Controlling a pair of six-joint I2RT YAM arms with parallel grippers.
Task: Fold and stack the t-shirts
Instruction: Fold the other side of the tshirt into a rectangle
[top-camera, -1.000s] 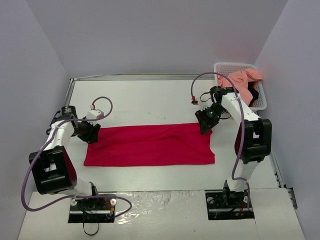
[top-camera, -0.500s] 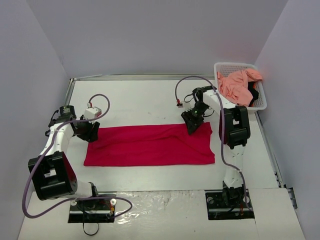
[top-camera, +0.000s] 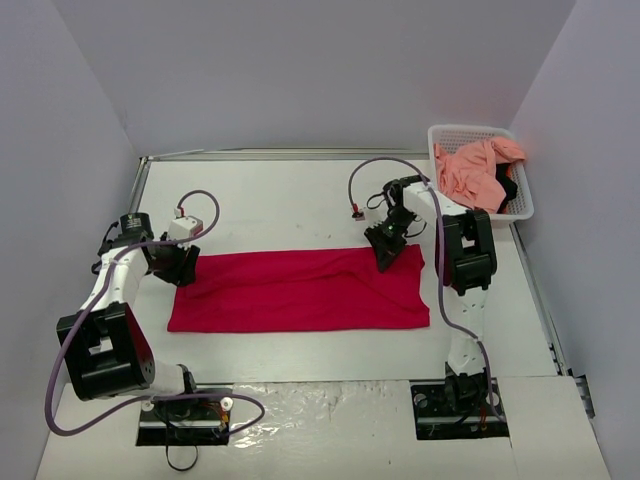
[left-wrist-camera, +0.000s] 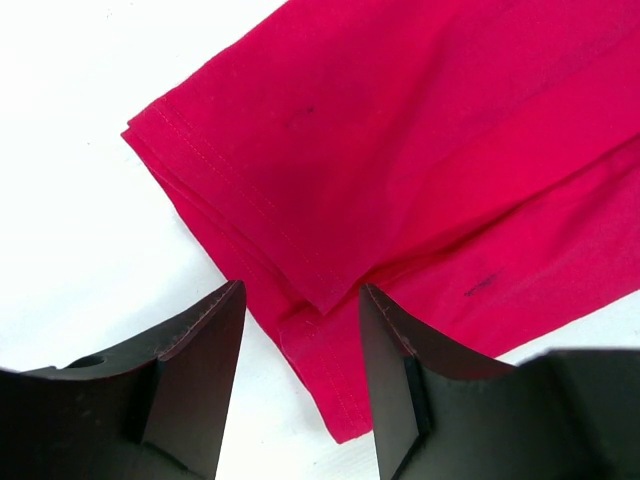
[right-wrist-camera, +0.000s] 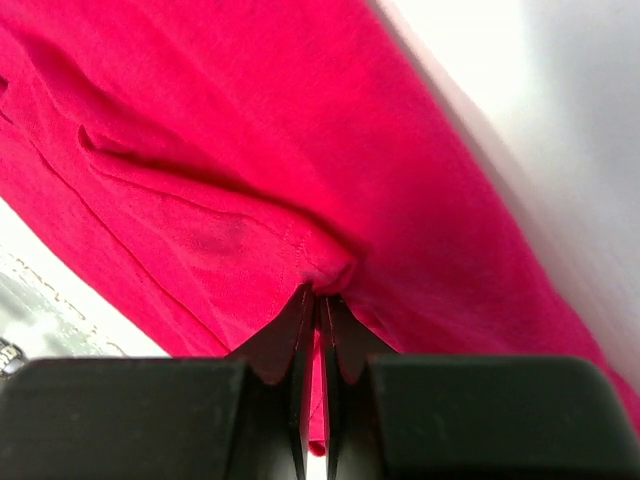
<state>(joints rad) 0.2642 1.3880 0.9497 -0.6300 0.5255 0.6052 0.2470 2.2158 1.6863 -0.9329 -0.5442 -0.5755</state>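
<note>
The crimson red cloth t-shirt (top-camera: 300, 290) lay in a long flat band across the white table (top-camera: 280, 200). The right gripper (right-wrist-camera: 318, 300) was pinched tight on a fold near its far right edge. The left gripper (left-wrist-camera: 300, 315) stood half open over the left hem, gripping nothing. The salmon pink t-shirt (top-camera: 470, 172) sat crumpled in the white plastic lattice basket (top-camera: 470, 130)

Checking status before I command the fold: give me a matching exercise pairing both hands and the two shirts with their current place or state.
Column 1:
1. left hand
2. right hand
3. red t-shirt
4. pink t-shirt

Column 2:
A. in the white basket
B. shut, pinching red cloth
C. spread flat on the table
D. open, over the red hem

Pairs: 1-D, 2-B, 3-C, 4-A
</note>
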